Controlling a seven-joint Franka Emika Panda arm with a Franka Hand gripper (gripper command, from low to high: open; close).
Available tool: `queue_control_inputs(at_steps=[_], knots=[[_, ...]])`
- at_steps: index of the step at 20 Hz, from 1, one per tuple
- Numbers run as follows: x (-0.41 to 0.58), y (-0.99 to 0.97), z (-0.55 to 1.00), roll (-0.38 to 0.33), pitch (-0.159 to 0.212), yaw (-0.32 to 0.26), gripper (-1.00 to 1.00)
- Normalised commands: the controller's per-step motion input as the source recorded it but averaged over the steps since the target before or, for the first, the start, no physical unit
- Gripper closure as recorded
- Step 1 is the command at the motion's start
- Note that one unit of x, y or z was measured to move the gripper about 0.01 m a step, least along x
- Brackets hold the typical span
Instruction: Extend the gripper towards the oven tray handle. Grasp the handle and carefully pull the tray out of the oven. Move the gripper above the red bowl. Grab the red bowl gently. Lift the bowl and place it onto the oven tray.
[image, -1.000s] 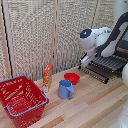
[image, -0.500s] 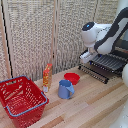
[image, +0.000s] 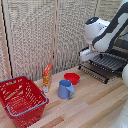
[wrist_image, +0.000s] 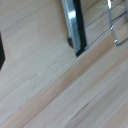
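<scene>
The wire tray (image: 106, 63) sticks out of the oven (image: 121, 51) at the exterior view's right, its handle (image: 93, 73) a thin dark bar along the front edge. My gripper (image: 84, 56) hangs on the white arm just above the tray's near corner, touching nothing. The red bowl (image: 72, 78) sits on the wooden table in front of the tray, apart from the gripper. The wrist view shows bare wood, a dark-and-silver bar (wrist_image: 75, 27) and a thin wire (wrist_image: 115, 30); one dark finger (wrist_image: 1, 50) shows at the picture's edge, with nothing held.
A blue mug (image: 65, 89) stands right beside the red bowl. An orange carton (image: 47, 75) stands to the left of the mug. A big red mesh basket (image: 20, 100) sits at the exterior view's left. A slatted screen closes off the back.
The arm has risen a little over the last second, lifting the gripper up off the tray's front edge. The tray, bowl and mug have not moved.
</scene>
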Motion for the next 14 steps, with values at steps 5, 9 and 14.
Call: queue_control_inputs(at_steps=[5,9,14], knots=[[0.231,0.34,0.13,0.159,0.033,-0.205,-1.00],[0.362,0.15,-0.02,0.136,0.040,-0.236,-1.00],[0.461,0.07,-0.11,0.127,0.034,-0.236,-1.00]])
